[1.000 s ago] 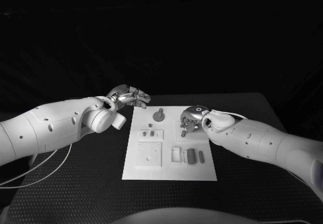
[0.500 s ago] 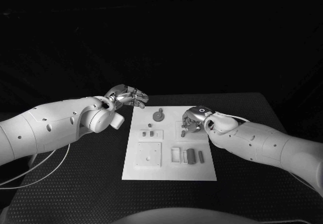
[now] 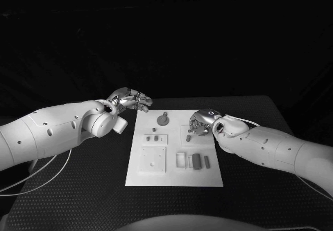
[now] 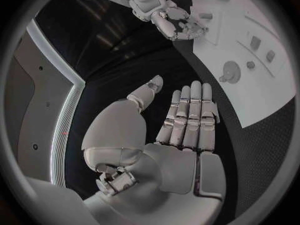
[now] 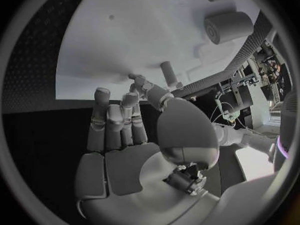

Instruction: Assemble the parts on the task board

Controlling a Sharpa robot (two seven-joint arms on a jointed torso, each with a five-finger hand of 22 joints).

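Note:
The white task board (image 3: 173, 173) lies mid-table and carries several small grey parts. My right hand (image 3: 199, 124) hovers over the board's right edge with its fingers apart and nothing in them. A short grey peg (image 3: 188, 137) stands just off its fingertips; in the right wrist view the peg (image 5: 167, 73) sits close beside my thumb tip (image 5: 140, 82), apart from it. My left hand (image 3: 130, 100) floats beyond the board's far left corner, flat and empty, as the left wrist view shows the left hand (image 4: 181, 120). A round disc part (image 3: 163, 119) lies near the board's far edge.
On the board are a small block with two pegs (image 3: 156, 138), a square plate (image 3: 153, 159) and cylinders lying on their sides at the near right. A thick cylinder and a thinner one lie past my right fingertips. Black table (image 3: 83, 192) surrounds the board.
My right hand has moved only slightly to the right. The left hand has hardly moved.

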